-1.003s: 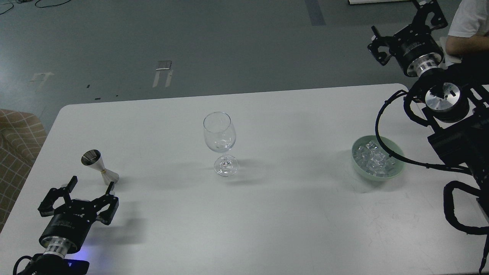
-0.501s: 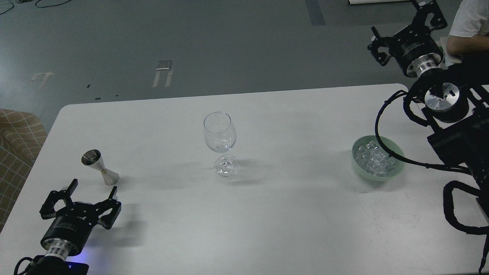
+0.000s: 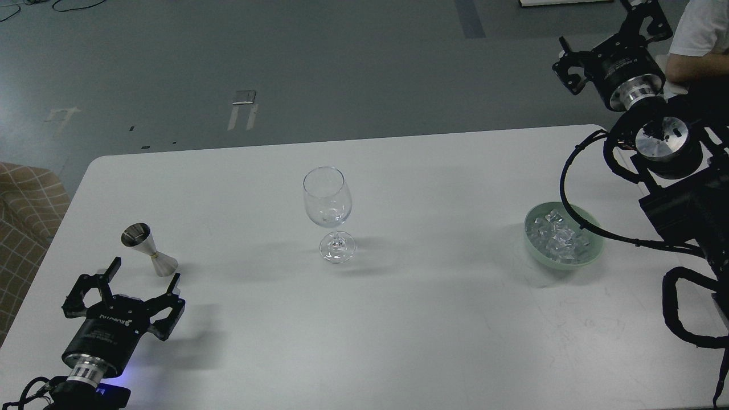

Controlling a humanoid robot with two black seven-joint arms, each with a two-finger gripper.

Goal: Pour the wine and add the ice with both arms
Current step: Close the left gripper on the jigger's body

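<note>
A clear wine glass (image 3: 327, 196) stands upright mid-table; a faint glint shows at the bottom of its bowl, and I cannot tell whether it is wine or ice. The ice (image 3: 557, 234), several clear cubes, fills a pale green bowl (image 3: 593, 251) at the right. A silver jigger (image 3: 149, 250) stands at the left. My left gripper (image 3: 145, 270) is open just in front of the jigger, its fingers short of it and holding nothing. High beyond the table's far right corner, my right gripper (image 3: 598, 25) is open and empty.
A black cable (image 3: 564, 182) of the right arm loops over the bowl's far side. A person (image 3: 699, 34) sits at the top right. A checked seat (image 3: 25, 210) stands off the table's left edge. The white table (image 3: 433, 319) ends near the bottom of the view.
The left gripper has moved slightly to the right and turned a little near the jigger. The right gripper has moved very slightly to the right. Glass, jigger and bowl have not moved.
</note>
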